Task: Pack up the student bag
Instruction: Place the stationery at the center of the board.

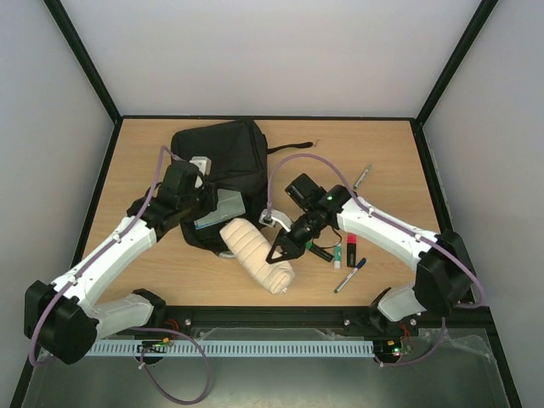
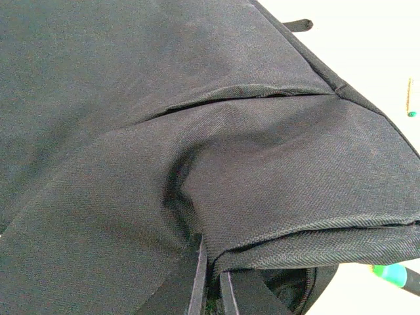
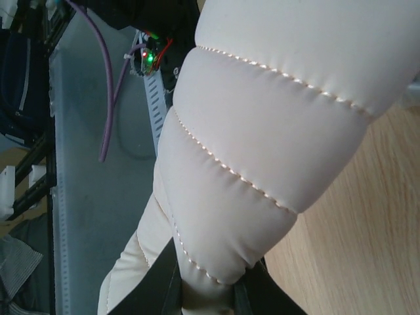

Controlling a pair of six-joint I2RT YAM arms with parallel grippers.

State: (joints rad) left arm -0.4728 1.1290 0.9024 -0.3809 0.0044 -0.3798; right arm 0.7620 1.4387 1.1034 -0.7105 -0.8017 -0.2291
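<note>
- The left tool (image 1: 207, 202) is clamped on black fabric at the left edge of the student bag (image 1: 223, 149), which lies back-centre on the surface (image 1: 382, 144).
- A cream quilted roll (image 1: 255, 253) sits just in front of the bag.
- The right tool (image 1: 279, 252) grips the roll's right side.
- Markers (image 1: 348, 253) lie nearby.

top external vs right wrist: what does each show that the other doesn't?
Top external only: the student bag, the left gripper at its near edge, and pens lying on the table. Right wrist only: close up, the stitched seams of the cream quilted roll, its end pinched in the right gripper, plus a purple cable off the table edge. Both: the roll, the right gripper on it, the wooden table.
</note>
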